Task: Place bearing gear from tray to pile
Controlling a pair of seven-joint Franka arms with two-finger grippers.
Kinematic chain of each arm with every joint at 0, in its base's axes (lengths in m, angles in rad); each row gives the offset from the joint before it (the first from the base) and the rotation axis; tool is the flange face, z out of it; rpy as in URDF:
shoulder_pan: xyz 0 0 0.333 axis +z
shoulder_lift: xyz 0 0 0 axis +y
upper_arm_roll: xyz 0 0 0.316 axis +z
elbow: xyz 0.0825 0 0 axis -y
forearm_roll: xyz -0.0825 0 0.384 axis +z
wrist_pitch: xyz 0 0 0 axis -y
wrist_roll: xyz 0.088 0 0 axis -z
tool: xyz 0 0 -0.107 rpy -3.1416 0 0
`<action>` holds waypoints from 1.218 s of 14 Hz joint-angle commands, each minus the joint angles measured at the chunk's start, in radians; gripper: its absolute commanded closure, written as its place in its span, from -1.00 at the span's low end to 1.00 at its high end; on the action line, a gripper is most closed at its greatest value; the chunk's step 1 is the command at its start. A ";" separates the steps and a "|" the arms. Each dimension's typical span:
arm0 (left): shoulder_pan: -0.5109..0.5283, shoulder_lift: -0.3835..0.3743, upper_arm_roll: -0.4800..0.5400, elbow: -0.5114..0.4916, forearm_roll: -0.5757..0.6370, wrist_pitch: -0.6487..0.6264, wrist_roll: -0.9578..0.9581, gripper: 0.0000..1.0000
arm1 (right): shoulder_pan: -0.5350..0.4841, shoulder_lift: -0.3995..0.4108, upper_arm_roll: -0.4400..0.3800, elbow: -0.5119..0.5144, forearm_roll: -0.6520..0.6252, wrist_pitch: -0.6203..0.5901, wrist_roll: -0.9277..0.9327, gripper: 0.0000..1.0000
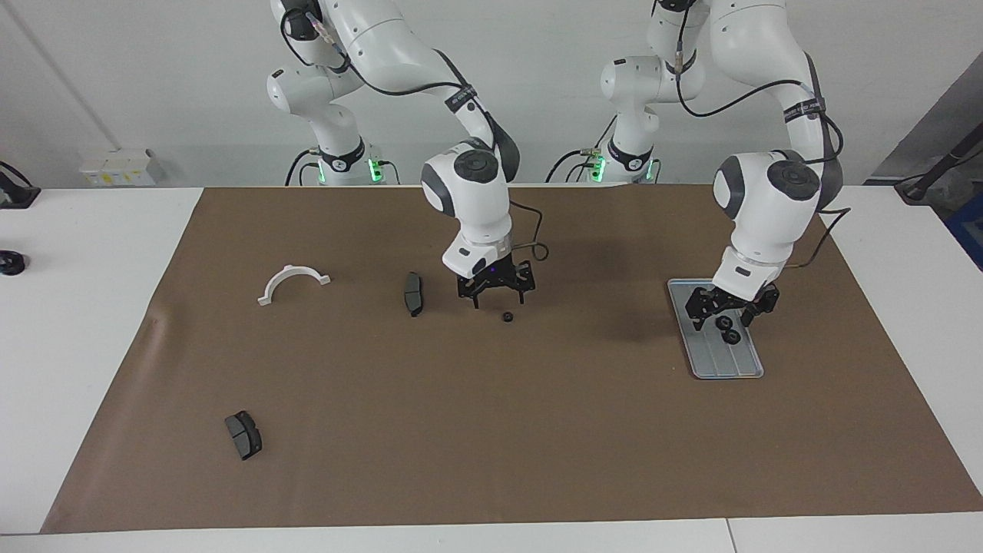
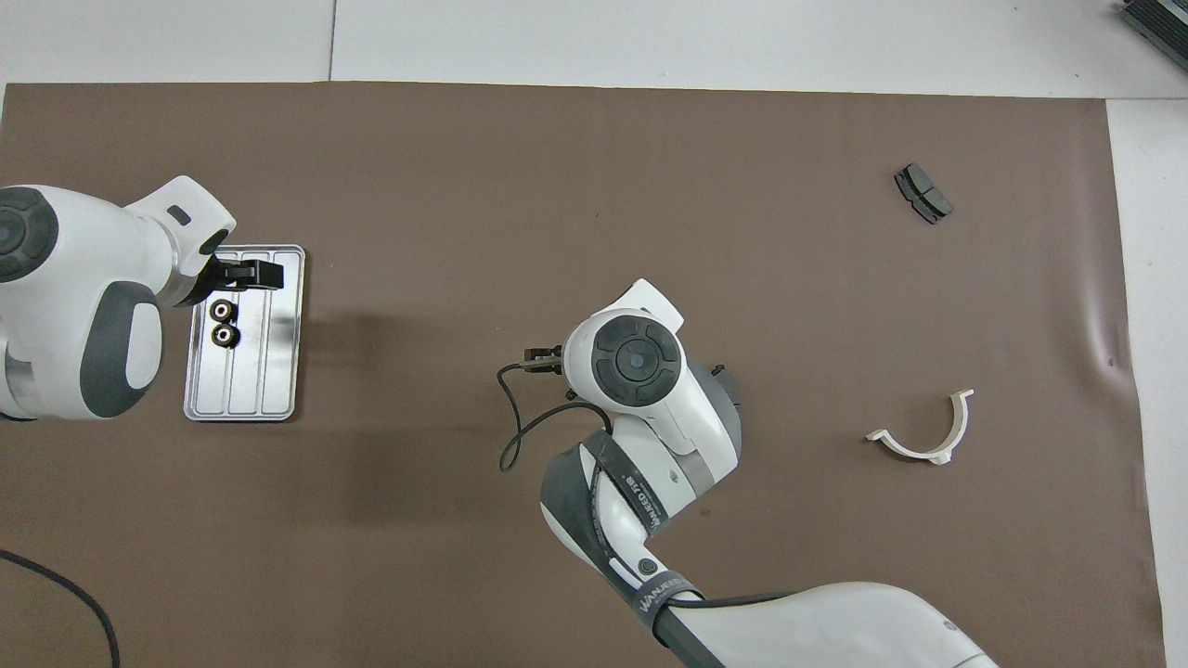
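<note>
**Handling notes: bearing gears, tray pick**

While the left gripper [image 1: 726, 313] hangs low over the grey tray [image 1: 739, 367], fingers spread wide and empty, two bearing gears [image 1: 727, 329] lie touching each other in the tray, just beneath it. One placed gear [image 1: 507, 316] sits alone on the brown mat [image 1: 491, 430] mid-desk, with the right gripper [image 1: 495, 295] just above it, fingers also open, holding nothing. Judgement: gears small, rigid, likely metal, light; toothed rims should resist slip. Best hold: across the outer rim, taking the gear farther from its neighbour's contact side.
</note>
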 commanded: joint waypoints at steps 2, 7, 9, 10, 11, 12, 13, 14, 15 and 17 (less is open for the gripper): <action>0.078 0.044 -0.015 -0.031 0.004 0.082 0.030 -1.00 | 0.030 0.045 -0.005 0.018 -0.022 0.012 0.023 -1.00; 0.116 0.072 -0.015 -0.105 -0.095 0.198 0.030 -0.46 | 0.033 0.064 -0.005 0.022 -0.101 0.023 0.064 -0.97; 0.113 0.081 -0.015 -0.117 -0.095 0.225 0.027 -0.33 | 0.032 0.065 -0.005 0.022 -0.152 0.057 0.095 -0.95; 0.109 0.081 -0.015 -0.114 -0.095 0.220 0.027 -0.32 | 0.032 0.065 -0.005 0.022 -0.150 0.057 0.097 -0.90; 0.105 0.081 -0.015 -0.114 -0.095 0.212 0.027 -0.31 | 0.033 0.065 -0.005 0.020 -0.152 0.057 0.109 -0.86; 0.104 0.078 -0.014 -0.117 -0.095 0.208 0.025 -0.31 | 0.033 0.065 -0.005 0.019 -0.152 0.058 0.118 -0.79; 0.104 0.076 -0.014 -0.119 -0.095 0.196 0.025 -0.28 | 0.036 0.067 -0.005 0.019 -0.153 0.060 0.120 -0.75; 0.105 0.073 -0.014 -0.119 -0.095 0.176 0.028 -0.16 | 0.035 0.067 -0.005 0.019 -0.153 0.063 0.121 -0.74; 0.110 0.067 -0.014 -0.117 -0.095 0.163 0.029 0.21 | 0.039 0.071 -0.005 0.019 -0.160 0.075 0.124 -0.73; 0.113 0.055 -0.014 -0.108 -0.095 0.160 0.027 0.90 | 0.050 0.090 -0.007 0.022 -0.198 0.095 0.161 -0.69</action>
